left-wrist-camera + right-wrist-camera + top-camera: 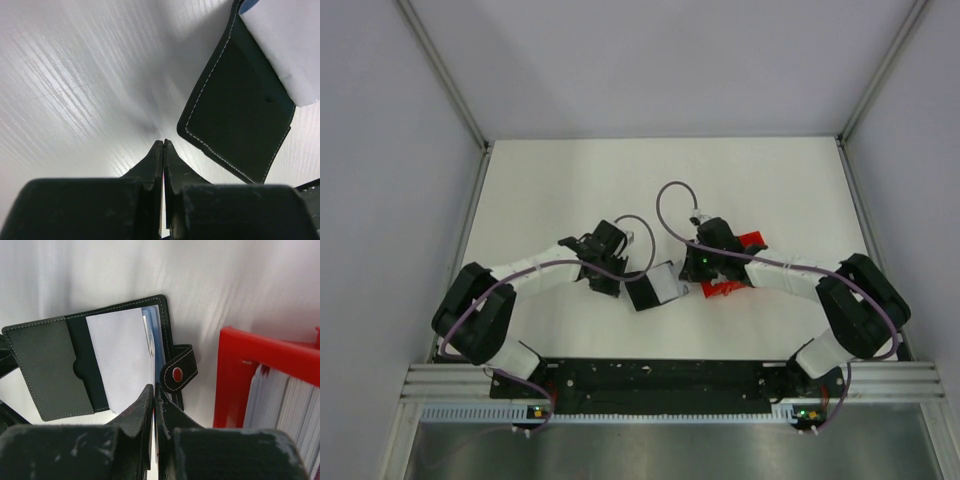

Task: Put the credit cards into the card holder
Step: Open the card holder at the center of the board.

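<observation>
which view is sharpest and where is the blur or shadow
Top external: even, soft light on the table, but things are small. Left wrist: table streaked, a dim shadow ahead of the shut left gripper; card holder stitching crisp. Right wrist: sharpest on the card holder and pale card; right gripper, close to the lens, is soft.

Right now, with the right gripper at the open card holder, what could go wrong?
1. The left gripper is shut beside the card holder, not on it, so the holder may slide when pushed.
2. The right gripper seems to pinch a pale card close to the snap tab; its fingers might catch the tab.
</observation>
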{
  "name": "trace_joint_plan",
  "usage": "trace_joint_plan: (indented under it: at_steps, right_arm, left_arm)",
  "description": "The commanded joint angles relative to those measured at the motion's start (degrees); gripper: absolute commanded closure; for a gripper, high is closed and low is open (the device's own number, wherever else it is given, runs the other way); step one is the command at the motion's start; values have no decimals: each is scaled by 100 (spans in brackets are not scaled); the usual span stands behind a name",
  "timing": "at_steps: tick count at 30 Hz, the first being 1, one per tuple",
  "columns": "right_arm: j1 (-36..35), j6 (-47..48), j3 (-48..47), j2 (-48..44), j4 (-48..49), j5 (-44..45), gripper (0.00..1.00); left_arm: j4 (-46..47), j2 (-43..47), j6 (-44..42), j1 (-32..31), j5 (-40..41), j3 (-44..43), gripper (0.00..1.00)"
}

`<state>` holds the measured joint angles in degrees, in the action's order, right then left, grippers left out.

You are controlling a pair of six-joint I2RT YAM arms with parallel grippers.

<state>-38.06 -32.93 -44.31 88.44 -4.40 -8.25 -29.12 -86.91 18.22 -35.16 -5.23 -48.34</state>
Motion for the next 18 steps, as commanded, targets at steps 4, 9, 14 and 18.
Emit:
trace_joint_plan:
  at_steps: [4, 9, 14, 18]
  right_arm:
    - [211, 234, 274, -468, -342, 52, 100]
    - [264, 261, 151, -460, -351, -124, 100]
    - [256, 182, 116, -407, -298, -194, 100]
    - [264, 173, 72, -363, -272, -238, 100]
  left_arm:
    - [-234, 157, -46, -132, -136, -62, 100]
    - [-50, 498, 374, -132, -13, -9, 96]
    - [406, 1657, 1428, -123, 268, 359, 53]
    - [1161, 2476, 2132, -132, 164, 930, 34]
